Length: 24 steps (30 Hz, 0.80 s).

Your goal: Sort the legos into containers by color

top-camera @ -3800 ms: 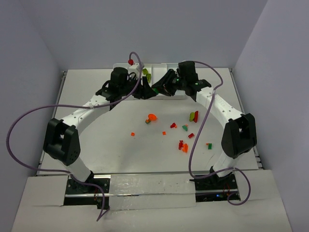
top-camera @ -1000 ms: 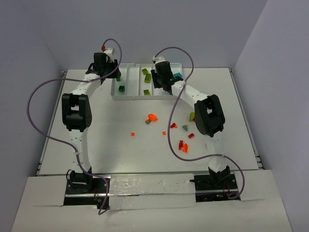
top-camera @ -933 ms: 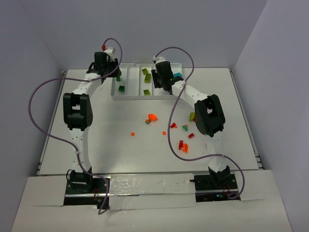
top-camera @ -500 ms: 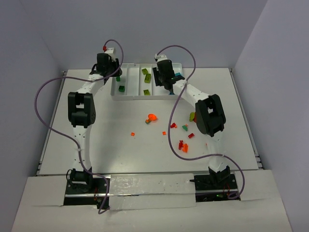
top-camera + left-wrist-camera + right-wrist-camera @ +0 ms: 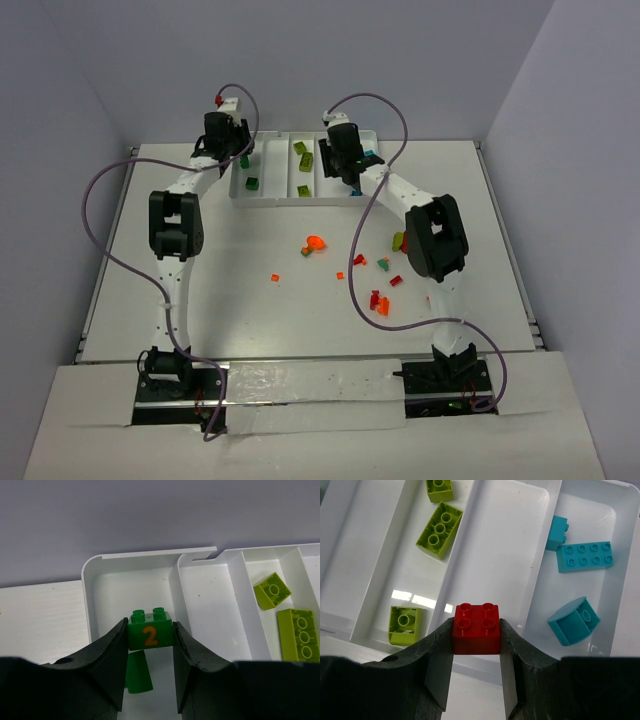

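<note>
Left gripper (image 5: 149,630) clenched on dark green brick (image 5: 149,635) marked with an orange 2, studs up, centre of the left wrist frame, over the leftmost compartment (image 5: 112,600) of the white tray (image 5: 150,556). Judged: poised for release there, since another dark green piece (image 5: 138,677) lies just below it in that same compartment. Lime bricks (image 5: 296,632) sit two compartments to the right.

Right gripper (image 5: 476,630) grasps red brick (image 5: 476,635), studs up, lower centre of the right wrist frame, over the near end of the compartment between the lime bricks and the teal pieces (image 5: 584,556); likely the red slot.

Loose legos (image 5: 380,270) lie on the table (image 5: 200,290), centre-right of the top view.

Not resolvable: height of either brick above the tray floor. Fingers hide the brick sides and cut off the tray's near rim
</note>
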### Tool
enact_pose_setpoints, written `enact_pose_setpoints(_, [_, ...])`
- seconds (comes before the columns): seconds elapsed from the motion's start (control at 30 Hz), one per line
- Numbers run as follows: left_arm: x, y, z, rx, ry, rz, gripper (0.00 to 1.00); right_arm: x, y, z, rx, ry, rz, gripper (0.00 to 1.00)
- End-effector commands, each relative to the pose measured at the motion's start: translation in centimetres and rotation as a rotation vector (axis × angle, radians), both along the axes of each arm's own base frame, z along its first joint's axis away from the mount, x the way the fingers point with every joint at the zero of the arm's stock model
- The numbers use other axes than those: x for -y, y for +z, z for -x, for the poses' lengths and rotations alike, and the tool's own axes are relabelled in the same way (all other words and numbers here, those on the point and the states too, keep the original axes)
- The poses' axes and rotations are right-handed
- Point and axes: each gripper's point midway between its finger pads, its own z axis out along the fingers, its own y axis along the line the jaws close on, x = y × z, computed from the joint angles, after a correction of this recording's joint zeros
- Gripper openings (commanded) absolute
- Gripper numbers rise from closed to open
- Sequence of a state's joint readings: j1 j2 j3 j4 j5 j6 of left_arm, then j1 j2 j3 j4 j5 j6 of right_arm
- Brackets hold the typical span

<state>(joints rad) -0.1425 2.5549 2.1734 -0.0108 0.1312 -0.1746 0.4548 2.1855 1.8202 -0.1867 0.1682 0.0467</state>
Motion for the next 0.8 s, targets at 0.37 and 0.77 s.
enact_pose_setpoints(0.37, [0.4, 8.8, -0.5, 0.166, -0.013, 0.032, 0.88, 0.5, 0.7, -3.0, 0.059, -0.050, 0.003, 0.00])
enact_pose_setpoints(0.77, [1.4, 15.9, 6.6, 0.180, -0.104, 0.109, 0.88, -0.5, 0.3, -8.2, 0.158, -0.102, 0.011, 0.05])
